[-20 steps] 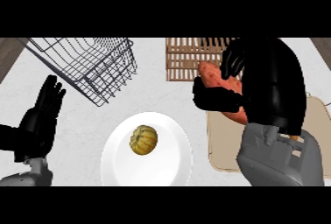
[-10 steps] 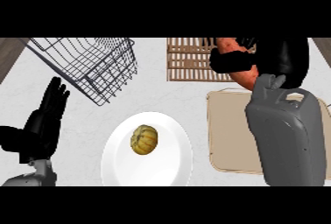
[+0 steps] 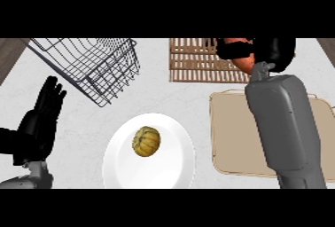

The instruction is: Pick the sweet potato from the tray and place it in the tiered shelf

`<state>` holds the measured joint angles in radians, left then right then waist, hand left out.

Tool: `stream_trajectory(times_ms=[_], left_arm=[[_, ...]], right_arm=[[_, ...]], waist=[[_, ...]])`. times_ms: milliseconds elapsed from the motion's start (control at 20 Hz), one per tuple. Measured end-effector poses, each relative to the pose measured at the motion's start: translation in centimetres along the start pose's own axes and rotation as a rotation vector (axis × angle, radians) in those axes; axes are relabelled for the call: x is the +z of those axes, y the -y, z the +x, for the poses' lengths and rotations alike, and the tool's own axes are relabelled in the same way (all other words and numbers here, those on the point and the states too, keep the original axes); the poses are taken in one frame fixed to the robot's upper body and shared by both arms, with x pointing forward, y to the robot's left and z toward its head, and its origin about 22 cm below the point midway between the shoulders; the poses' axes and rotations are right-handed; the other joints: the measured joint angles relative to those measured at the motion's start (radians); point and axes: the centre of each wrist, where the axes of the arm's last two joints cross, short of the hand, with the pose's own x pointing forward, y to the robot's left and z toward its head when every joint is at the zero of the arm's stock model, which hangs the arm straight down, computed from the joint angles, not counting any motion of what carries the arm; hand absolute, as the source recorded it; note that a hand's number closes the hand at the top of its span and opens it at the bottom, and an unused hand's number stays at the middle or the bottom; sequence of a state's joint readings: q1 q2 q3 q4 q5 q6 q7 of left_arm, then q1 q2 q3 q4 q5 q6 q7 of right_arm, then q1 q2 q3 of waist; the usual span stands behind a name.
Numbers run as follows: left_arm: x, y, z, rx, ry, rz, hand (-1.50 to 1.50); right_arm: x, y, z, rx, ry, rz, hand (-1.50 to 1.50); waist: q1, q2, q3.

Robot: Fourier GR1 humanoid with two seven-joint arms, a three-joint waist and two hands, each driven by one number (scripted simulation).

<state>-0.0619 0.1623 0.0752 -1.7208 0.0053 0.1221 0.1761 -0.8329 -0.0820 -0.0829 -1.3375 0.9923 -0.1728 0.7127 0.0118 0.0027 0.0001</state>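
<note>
The sweet potato (image 3: 243, 56) is up at the top right of the frame now, orange showing at the edge of the right hand (image 3: 271, 52), whose black fingers are curled round it and hide most of it. A second ago that same hand sat lower, just over the top of the tray (image 3: 229, 133); since then the grey forearm has stretched straight up the picture and carried its load off the tan tray and over the right end of the slatted wooden shelf (image 3: 203, 62). So the lift is done and the carry looks all but finished; what remains, by my reading, is to lower it onto the slats and uncurl. The tray below lies bare where it shows beside the arm. Further out, a white plate (image 3: 124, 164) at lower centre holds a small yellow-green squash (image 3: 146, 141), untouched, and a wire basket (image 3: 98, 66) sits at upper left. The left hand (image 3: 39, 124) rests at the left edge, fingers straight and spread, unmoved on the bench (image 3: 157, 97).
</note>
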Motion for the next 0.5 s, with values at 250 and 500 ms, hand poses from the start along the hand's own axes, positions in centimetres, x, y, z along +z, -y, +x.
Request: stream_trajectory(times_ms=[250,500], left_arm=[[-0.7,0.8,-0.7,-0.004,0.0,-0.005,0.0],[-0.4,1.6,-0.4,0.006,0.007,-0.007,0.0]], right_arm=[[-2.3,-1.7,-0.7,0.023,0.011,0.001,1.5],[-3.8,-3.0,-1.4,-0.066,-0.045,-0.024,-1.5]], waist=[[0.0,0.001,0.0],[0.005,0.002,0.0]])
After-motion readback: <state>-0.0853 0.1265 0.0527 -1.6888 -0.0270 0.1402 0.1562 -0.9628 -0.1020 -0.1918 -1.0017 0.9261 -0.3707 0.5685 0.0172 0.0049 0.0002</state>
